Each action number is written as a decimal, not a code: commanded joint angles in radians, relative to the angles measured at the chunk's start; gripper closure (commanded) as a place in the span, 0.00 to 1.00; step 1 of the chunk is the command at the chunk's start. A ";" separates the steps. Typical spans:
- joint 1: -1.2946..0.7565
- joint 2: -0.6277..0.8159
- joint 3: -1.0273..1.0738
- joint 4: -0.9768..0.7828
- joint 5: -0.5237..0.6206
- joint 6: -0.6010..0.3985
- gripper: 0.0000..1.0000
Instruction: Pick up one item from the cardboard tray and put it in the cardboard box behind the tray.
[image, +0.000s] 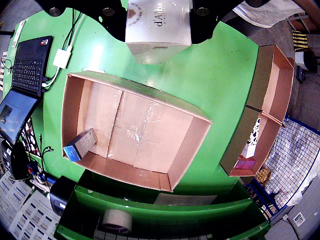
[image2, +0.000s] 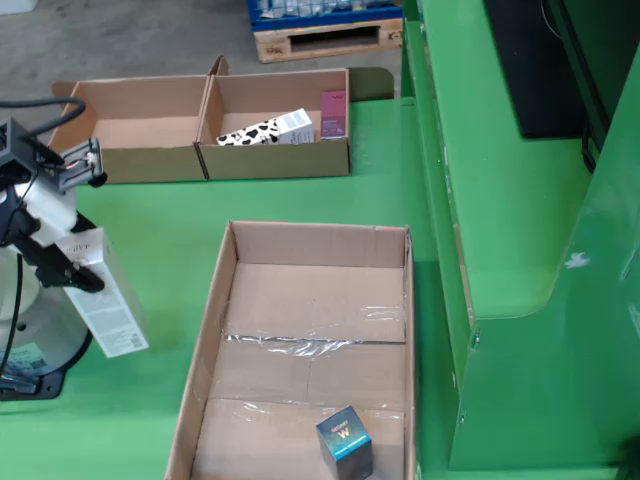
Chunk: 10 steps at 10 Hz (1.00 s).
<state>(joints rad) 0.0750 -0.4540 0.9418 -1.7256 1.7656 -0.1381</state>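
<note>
A flat green table (image2: 300, 205) carries a large open cardboard box (image2: 232, 300), a shallow two-compartment cardboard tray (image2: 150, 165) and a black laptop (image: 30, 62).

1. Green table (image2: 300, 200) fills both views.
2. Beyond the table's far edge in the fixed view: grey concrete floor (image2: 130, 40), wooden pallet (image2: 325, 40).
3. Laptop (image: 27, 75) on the table's left edge, overhead view.

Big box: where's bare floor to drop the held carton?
Big cardboard box floor is bare from the far wall past the tape seam; only the blue-topped box takes the near end. The gripper holds the white carton left of it.
</note>
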 joint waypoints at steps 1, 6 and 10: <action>0.586 0.109 -0.035 0.002 -0.116 0.256 1.00; 1.225 0.276 -0.342 0.120 -0.310 0.615 1.00; 1.431 0.388 -0.720 0.381 -0.351 0.643 1.00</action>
<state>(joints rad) 0.5430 -0.0888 0.6257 -1.5324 1.4111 0.3267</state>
